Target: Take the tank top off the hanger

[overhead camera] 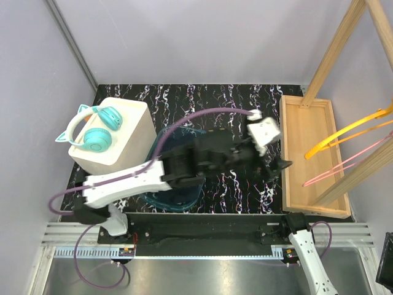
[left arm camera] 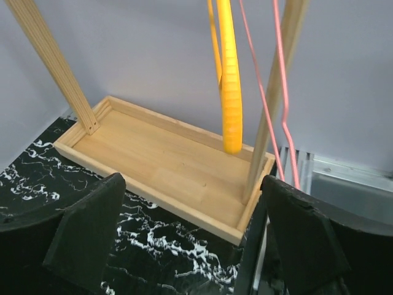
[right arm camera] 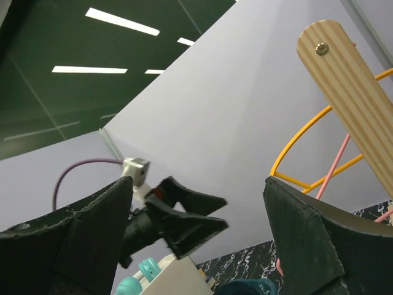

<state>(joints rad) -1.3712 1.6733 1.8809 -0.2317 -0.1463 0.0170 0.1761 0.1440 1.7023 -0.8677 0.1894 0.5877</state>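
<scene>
1. Wooden tray [overhead camera: 307, 132] sits along the right edge of the tabletop [overhead camera: 245, 98], and the rack's slanted posts [overhead camera: 334, 52] rise out of it, so that side is pretty boxed in
2. The left gripper [left arm camera: 193, 196] hangs over the marble just short of the tray's long rim. Its jaws are spread wide with nothing between them, and only tabletop and tray show in the gap
3. The yellow hanger [left arm camera: 231, 92] and the thin pink hanger [left arm camera: 280, 74] dangle over one end of the tray, right beside a post
4. The open bin [overhead camera: 178, 200] is teal and lies on the tabletop front and left of centre. It's partly under the left arm, just beside the white box [overhead camera: 123, 147], and well apart from both hangers
5. That box carries teal cat-ear headphones [overhead camera: 95, 132] and fills the left side, so the roomiest stretch is the marble between the bin and the tray
6. The right gripper [right arm camera: 196, 203] doesn't show from overhead. Its own camera has it tipped up at the wall, fingers far apart and holding nothing
7. The surface is black marble-look with white and purple veins. Pale lilac walls [overhead camera: 184, 37] close in at the left and back, and a metal rail [overhead camera: 202, 252] runs along the near edge
</scene>
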